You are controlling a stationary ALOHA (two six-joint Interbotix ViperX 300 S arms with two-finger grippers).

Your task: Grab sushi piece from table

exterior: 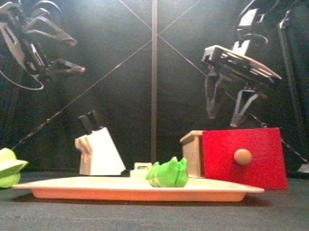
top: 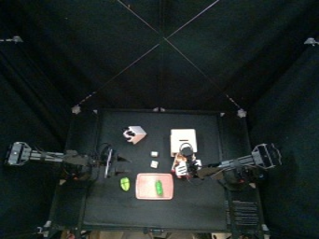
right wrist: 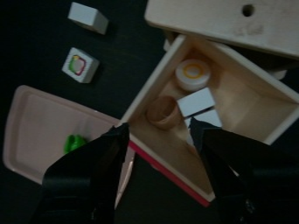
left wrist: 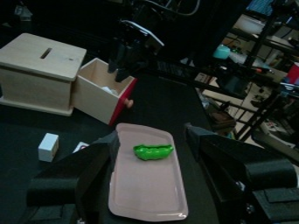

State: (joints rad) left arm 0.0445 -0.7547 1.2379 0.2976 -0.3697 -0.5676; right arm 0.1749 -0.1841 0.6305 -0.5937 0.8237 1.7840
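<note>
A sushi piece point(right wrist: 79, 64), a white square with a green and pink centre, lies on the black table point(top: 106, 191) between the pink tray and the wooden box. It also shows in the top view point(top: 152, 164). My right gripper point(right wrist: 163, 162) is open and empty. It hangs over the box's pulled-out red drawer point(right wrist: 222, 96), apart from the sushi piece, and shows in the top view point(top: 185, 166) and the front view point(exterior: 236, 104). My left gripper point(left wrist: 158, 179) is open and empty, held above the table at the left point(top: 110, 161).
A pink tray point(top: 155, 191) holds a green pea pod point(left wrist: 149, 151). The wooden box point(top: 185, 138) has small food pieces point(right wrist: 194, 73) in its open drawer. A knife block point(top: 133, 133) stands at the back left. Another green item point(top: 125, 183) and a white block point(right wrist: 87, 16) lie loose.
</note>
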